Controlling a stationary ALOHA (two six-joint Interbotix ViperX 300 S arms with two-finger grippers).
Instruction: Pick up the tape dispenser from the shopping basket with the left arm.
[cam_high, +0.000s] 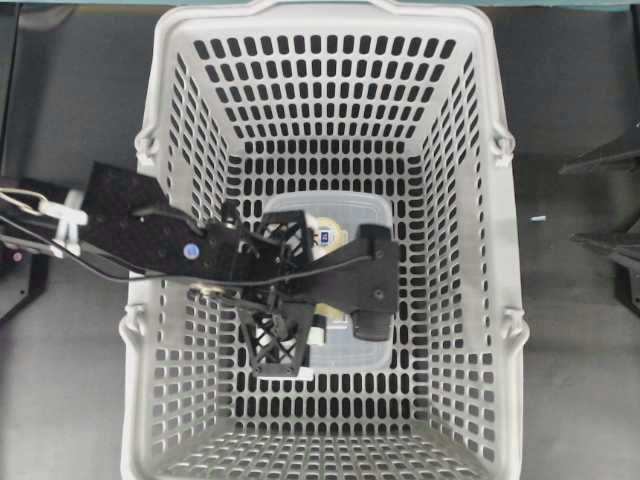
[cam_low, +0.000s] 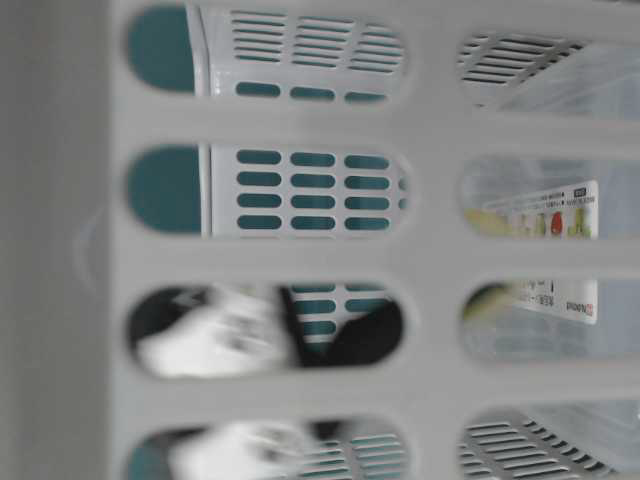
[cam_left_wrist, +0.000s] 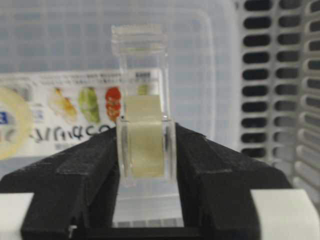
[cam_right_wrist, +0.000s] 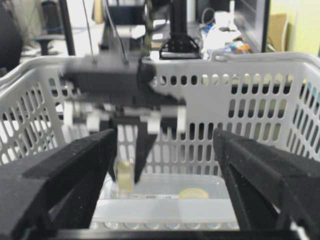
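The large light grey plastic basket (cam_high: 470, 150) with oblong holes walls the floor in on four sides, leaving only the open top, where the black left arm (cam_high: 150, 235) crosses the left rim, its lattice-patterned pincer (cam_left_wrist: 145, 150) filling the middle above the clear rounded-rectangle pack (cam_high: 345, 215).

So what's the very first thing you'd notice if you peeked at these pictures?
A big grey shopping basket full of holes fills the middle of the overhead view. A black robot arm, the left arm, reaches over its left rim and down inside. There the left gripper pinches a small clear tape dispenser with a pale yellow roll, standing upright over a clear plastic box on the basket floor.
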